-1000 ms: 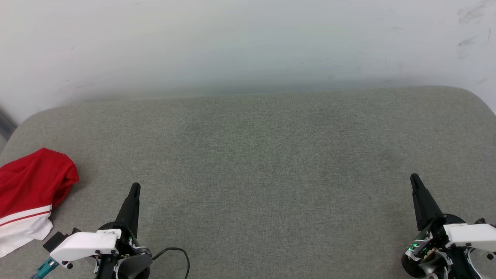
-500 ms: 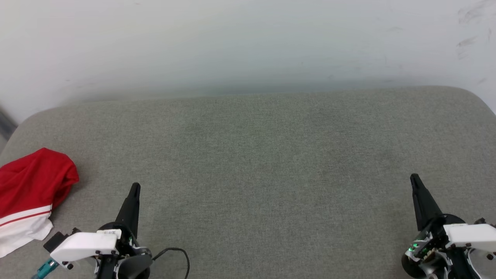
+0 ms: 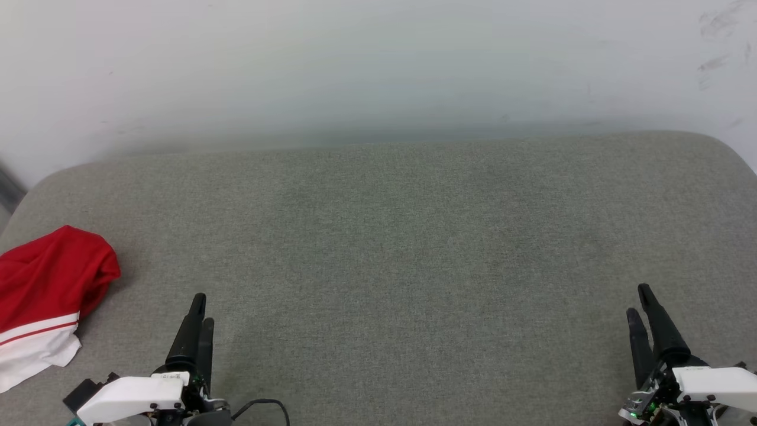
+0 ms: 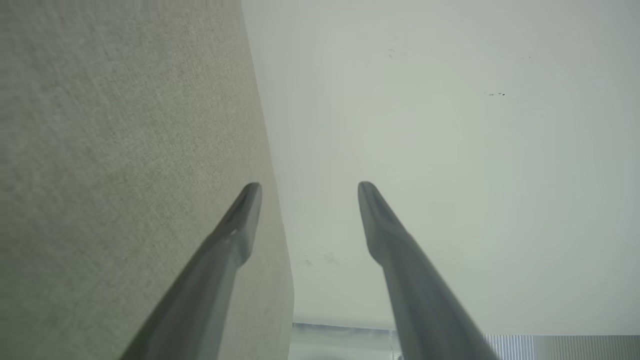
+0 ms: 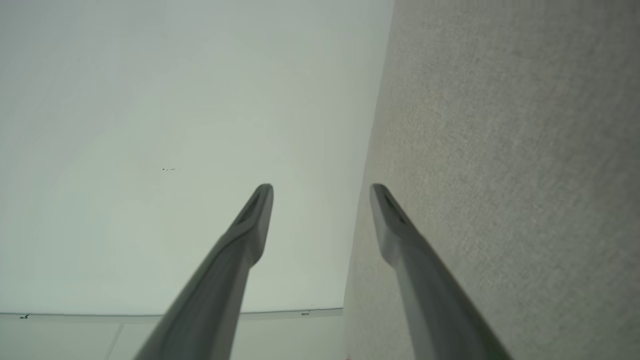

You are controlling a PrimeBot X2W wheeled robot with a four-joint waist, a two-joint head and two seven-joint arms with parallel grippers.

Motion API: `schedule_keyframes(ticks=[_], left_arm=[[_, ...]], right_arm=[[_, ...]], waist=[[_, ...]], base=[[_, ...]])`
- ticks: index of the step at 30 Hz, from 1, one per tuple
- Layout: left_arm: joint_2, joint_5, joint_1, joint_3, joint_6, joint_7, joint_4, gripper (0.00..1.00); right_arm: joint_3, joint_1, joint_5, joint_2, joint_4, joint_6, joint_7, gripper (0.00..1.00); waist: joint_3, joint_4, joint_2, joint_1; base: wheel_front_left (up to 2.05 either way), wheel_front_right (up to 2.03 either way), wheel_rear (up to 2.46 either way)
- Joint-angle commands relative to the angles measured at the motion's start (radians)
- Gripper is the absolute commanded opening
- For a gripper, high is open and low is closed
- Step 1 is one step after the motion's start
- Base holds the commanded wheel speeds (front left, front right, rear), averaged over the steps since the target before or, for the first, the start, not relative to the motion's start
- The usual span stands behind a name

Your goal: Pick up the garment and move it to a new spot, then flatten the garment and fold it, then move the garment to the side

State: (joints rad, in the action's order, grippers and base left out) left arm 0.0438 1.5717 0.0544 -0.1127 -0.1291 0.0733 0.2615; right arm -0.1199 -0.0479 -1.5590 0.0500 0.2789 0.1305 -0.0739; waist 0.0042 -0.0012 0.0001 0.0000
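– Where's the garment [image 3: 41,290] lying?
– Bunched in a heap at the left edge of the grey cushion [image 3: 384,236], toward the near corner. It's red, with a white striped cuff on the near side, and part of it runs past the edge of what I can see.
– And the left gripper [image 3: 203,309]?
– Low over the near edge of the cushion, just to the right of the garment and not touching it. Its fingers are spread; the left wrist view [image 4: 309,186] shows a clear gap between the tips, with cushion fabric on one side and the pale wall [image 3: 355,71] on the other.
– The right gripper [image 3: 637,300]?
– Near the right corner of that same near edge, well apart from the garment. Its fingers are parted too, as the right wrist view [image 5: 321,187] shows, and they point toward the wall at the far edge of the cushion
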Motion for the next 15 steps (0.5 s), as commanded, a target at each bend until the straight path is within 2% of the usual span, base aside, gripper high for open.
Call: schedule_keyframes(ticks=[1, 15], left_arm=[[0.003, -0.029, 0.008, -0.009, 0.000, -0.011, -0.024, 1.00], [0.004, -0.334, 0.000, -0.005, 0.082, -0.074, -0.134, 1.00]], right_arm=[[-0.008, -0.012, 0.029, 0.001, -0.027, 0.000, 0.011, 1.00], [0.008, 0.006, 0.345, 0.001, -0.142, 0.000, 0.073, 1.00]], waist=[[0.000, 0.000, -0.0001, 0.0000], [0.002, -0.001, -0.0001, 0.0000]], base=[[0.00, 0.00, 0.00], [0.00, 0.00, 0.00]])
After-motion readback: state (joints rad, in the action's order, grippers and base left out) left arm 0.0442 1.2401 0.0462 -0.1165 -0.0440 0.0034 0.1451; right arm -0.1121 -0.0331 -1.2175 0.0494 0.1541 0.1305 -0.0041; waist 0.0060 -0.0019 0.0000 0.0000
